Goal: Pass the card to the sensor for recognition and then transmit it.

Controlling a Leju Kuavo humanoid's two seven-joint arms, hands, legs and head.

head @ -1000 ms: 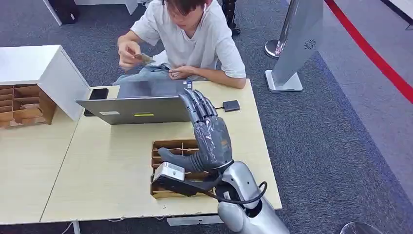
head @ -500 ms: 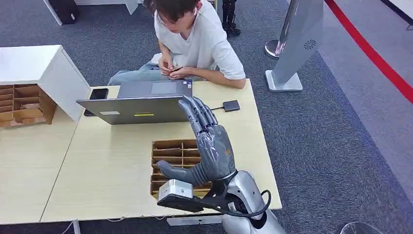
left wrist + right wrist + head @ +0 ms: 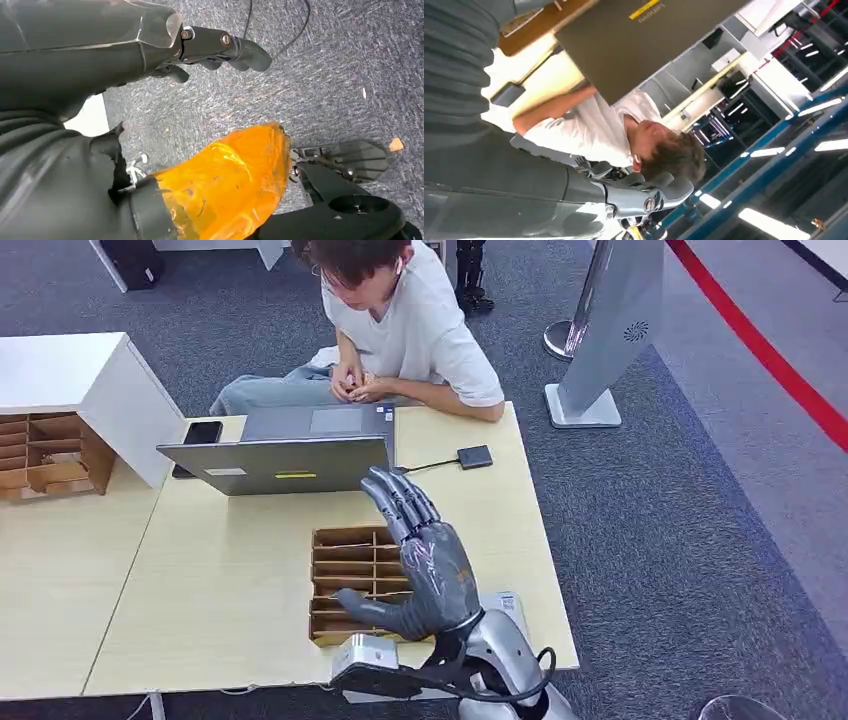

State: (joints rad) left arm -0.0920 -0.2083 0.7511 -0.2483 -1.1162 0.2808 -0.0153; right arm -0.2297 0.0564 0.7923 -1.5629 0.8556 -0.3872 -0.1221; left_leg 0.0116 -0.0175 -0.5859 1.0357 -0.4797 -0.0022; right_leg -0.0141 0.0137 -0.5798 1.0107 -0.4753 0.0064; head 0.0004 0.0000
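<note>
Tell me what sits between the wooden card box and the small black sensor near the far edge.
In the head view the right hand hovers open over the divided card box; beyond its fingertips only bare tabletop reaches the black sensor, whose cable runs toward the laptop.

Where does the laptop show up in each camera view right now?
Head view: the laptop stands open on the table's far side, beyond the right hand.
Left wrist view: not in it.
Right wrist view: its grey lid spans the upper middle.
Shared landmark: the person in the white shirt, seated behind the laptop.
</note>
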